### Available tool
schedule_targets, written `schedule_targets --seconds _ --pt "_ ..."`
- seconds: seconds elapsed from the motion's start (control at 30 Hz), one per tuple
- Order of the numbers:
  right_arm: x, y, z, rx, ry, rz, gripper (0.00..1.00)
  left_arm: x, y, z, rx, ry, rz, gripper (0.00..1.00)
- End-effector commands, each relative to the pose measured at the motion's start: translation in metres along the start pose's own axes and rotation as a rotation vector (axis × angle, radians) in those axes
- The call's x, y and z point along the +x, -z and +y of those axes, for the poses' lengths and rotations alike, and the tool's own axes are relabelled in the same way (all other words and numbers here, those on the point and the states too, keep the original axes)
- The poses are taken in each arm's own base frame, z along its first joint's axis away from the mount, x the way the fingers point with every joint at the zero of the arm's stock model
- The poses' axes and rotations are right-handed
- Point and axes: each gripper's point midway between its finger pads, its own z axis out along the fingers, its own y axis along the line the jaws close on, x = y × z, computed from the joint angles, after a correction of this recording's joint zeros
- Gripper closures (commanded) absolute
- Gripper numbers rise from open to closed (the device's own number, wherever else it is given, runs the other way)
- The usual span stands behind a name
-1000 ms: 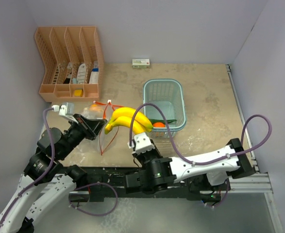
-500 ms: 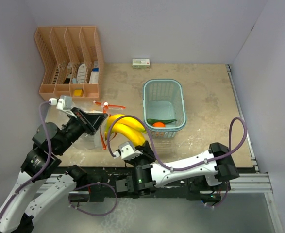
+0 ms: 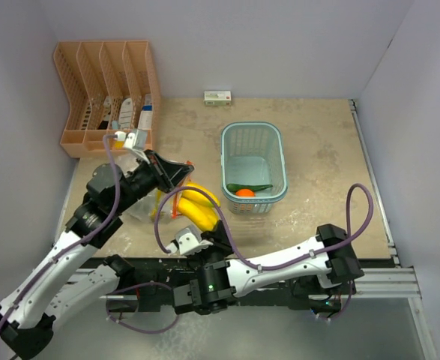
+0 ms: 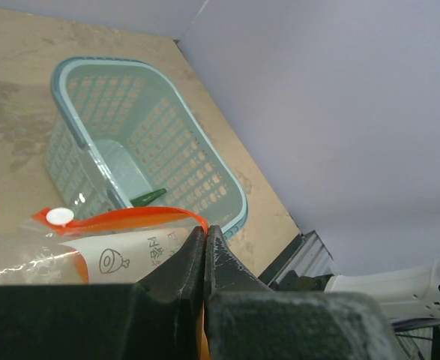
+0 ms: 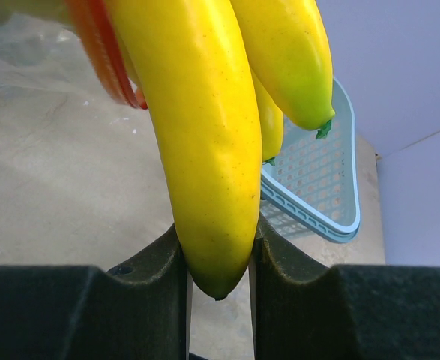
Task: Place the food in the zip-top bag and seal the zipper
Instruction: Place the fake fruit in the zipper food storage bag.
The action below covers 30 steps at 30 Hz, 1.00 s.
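My right gripper (image 3: 207, 227) is shut on one banana of the yellow bunch (image 3: 196, 204), gripped near its tip (image 5: 218, 247). The bunch (image 5: 205, 127) sits at the mouth of the clear zip-top bag (image 3: 139, 207), against its orange zipper (image 5: 103, 52). My left gripper (image 3: 178, 173) is shut on the bag's orange zipper edge (image 4: 130, 219) and holds it up; its tips (image 4: 205, 229) are pressed together. The small orange fruit (image 3: 244, 193) and the long green vegetable (image 3: 251, 186) lie in the light blue basket (image 3: 273, 150). The green round head is not in view.
A peach desk organizer (image 3: 107, 90) with small items stands at the back left. A small white box (image 3: 217, 97) lies by the back wall. The basket (image 4: 231, 206) is just right of the bag. Grey walls close in on both sides.
My left gripper has swung right and toward the back with the bag's edge. My right arm has carried the bananas left and nearer, to the bag's mouth.
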Motion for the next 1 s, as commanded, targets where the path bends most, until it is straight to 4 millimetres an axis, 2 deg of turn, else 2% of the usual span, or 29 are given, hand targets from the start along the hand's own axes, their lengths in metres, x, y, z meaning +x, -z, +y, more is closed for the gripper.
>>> schedule_targets --seconds 0.0,0.13,0.23,0.4,0.5,0.63,0.83,0.97 --pt "-0.037 0.001 -0.014 0.083 -0.029 -0.170 1.00 -0.014 -0.015 -0.038 0.187 0.015 -0.018 1.00" --pt "-0.040 0.001 -0.017 0.096 -0.019 -0.193 1.00 -0.001 -0.019 -0.052 0.279 0.056 0.059 1.00" --pt "-0.042 0.001 -0.026 0.106 -0.025 -0.208 1.00 0.015 -0.010 -0.060 0.341 0.072 0.135 1.00" --pt "-0.038 -0.005 -0.043 0.133 -0.008 -0.202 1.00 0.025 0.018 -0.079 0.433 0.073 0.220 1.00" --pt "-0.038 -0.006 -0.046 0.140 0.017 -0.201 1.00 0.027 0.036 -0.094 0.503 0.086 0.263 1.00" --pt "-0.045 -0.006 -0.041 0.148 0.069 -0.196 1.00 0.034 0.047 -0.100 0.535 0.099 0.312 1.00" --pt "-0.058 -0.003 -0.024 0.147 0.119 -0.196 1.00 0.038 0.047 -0.103 0.562 0.094 0.354 1.00" --pt "-0.073 0.000 -0.029 0.148 0.077 -0.195 1.00 0.037 0.048 -0.107 0.585 0.093 0.367 1.00"
